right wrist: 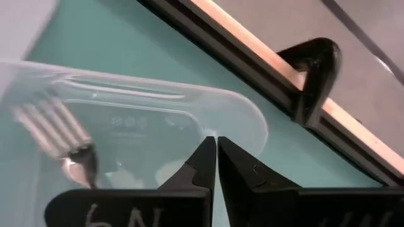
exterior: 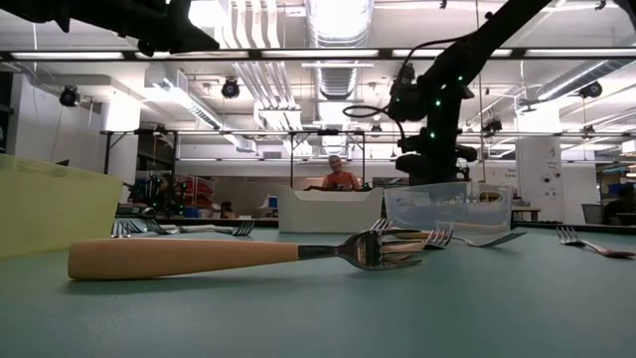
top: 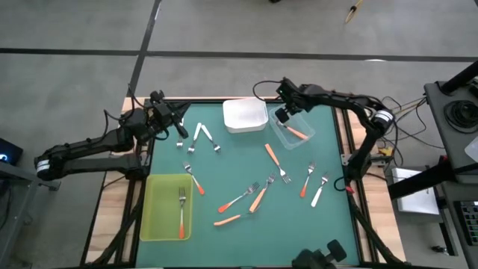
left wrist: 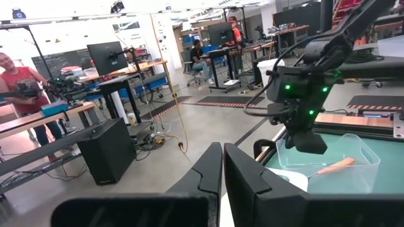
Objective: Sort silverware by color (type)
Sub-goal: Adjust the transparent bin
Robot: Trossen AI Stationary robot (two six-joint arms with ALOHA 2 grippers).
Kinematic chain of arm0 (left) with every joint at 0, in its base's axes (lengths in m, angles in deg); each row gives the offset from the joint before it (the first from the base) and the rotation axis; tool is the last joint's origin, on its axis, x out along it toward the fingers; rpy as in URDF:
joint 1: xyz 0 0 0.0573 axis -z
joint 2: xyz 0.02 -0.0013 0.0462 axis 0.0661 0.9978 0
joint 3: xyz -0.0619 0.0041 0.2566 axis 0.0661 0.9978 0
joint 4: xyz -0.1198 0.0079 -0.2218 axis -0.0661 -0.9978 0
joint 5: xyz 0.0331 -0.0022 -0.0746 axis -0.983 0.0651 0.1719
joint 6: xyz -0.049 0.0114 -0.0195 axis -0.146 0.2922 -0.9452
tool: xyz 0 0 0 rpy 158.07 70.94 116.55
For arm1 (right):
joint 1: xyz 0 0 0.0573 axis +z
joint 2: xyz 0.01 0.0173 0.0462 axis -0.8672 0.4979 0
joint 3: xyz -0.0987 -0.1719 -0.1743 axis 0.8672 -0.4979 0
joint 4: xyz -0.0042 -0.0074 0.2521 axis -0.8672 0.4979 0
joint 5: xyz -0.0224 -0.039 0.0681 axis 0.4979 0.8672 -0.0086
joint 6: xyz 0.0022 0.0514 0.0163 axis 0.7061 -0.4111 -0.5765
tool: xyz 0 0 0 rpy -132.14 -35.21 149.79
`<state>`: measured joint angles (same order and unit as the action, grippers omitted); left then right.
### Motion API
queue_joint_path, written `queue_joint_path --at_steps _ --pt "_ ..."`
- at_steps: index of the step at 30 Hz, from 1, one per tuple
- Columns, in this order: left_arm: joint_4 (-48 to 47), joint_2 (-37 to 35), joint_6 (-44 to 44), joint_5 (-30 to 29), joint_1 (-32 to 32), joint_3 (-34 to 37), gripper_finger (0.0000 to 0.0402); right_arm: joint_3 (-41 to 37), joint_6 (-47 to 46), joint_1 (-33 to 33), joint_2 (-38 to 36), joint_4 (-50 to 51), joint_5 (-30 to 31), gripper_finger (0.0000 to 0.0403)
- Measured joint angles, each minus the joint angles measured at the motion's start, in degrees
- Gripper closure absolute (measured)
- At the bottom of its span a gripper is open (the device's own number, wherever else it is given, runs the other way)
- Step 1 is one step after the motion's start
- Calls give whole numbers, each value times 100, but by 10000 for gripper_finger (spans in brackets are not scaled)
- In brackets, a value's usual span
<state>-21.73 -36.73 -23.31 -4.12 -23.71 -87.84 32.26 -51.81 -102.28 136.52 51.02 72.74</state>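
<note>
The right end effector (top: 284, 114) is hanging over the clear tray (top: 301, 140) at about one o'clock on the tabletop (top: 224, 168), its fingers closed together and holding nothing, while a light orange fork (top: 296, 132) is lying inside that tray, so I judge one drop is just finishing. The left end effector (top: 181, 117) is waiting at eleven o'clock, also closed and empty. Next, the right arm is probably needing to open and go toward the loose forks (top: 258, 196) lying around the centre and at about three o'clock, choosing the colour that belongs to the tray.
</note>
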Motion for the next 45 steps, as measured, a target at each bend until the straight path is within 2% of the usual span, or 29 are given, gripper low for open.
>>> queue_joint_path --at_steps 4,19,26,32,37,39,42,45 --pt "0 0 0 2 0 0 402 17 -231 -65 41 108 575 394" --pt "-2 0 0 0 0 -1 402 2 -1038 -244 -36 796 626 394" --pt "-2 0 0 0 -1 -2 402 -2 -1524 -336 -59 1379 931 394" --pt "-2 0 0 0 -1 -2 402 -2 -1803 -197 -459 1585 917 394" --pt "-5 0 0 0 -2 -2 402 -109 -2614 -124 -928 2545 843 394" --pt "-5 0 0 0 -1 -2 402 -288 -2866 -102 -1129 2820 654 394" --pt "-7 -1 1 1 -2 -2 402 -713 -3088 -3 -1482 2644 156 394" --pt "-7 -2 0 0 -2 -2 402 -1202 -3321 138 -1778 2518 -100 394"
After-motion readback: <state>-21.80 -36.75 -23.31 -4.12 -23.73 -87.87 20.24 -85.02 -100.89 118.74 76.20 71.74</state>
